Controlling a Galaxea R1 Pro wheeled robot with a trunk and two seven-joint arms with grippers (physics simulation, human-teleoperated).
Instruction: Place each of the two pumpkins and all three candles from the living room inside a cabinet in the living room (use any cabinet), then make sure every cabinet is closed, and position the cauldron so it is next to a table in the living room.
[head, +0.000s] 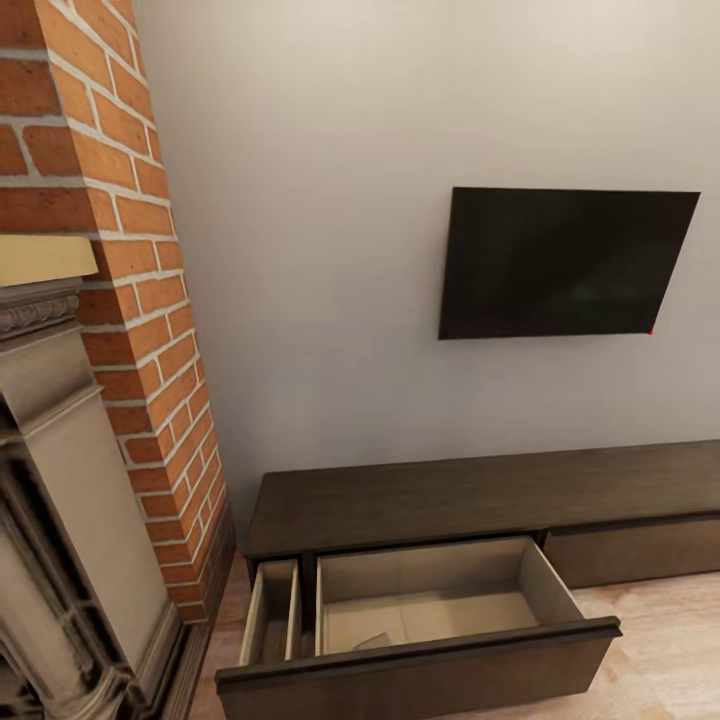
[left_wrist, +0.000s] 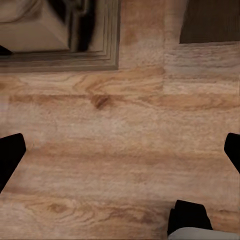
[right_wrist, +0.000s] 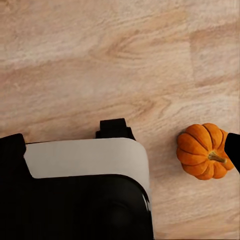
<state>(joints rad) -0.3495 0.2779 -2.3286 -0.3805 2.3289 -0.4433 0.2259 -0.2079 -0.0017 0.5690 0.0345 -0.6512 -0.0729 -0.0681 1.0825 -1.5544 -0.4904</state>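
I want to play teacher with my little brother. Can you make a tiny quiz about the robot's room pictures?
1. True or false: the cabinet has a drawer pulled open.
2. What orange thing sits on the floor?
3. What hangs on the wall above the cabinet: A) clock B) TV C) mirror?

Key: 1 true. 2 a pumpkin. 3 B.
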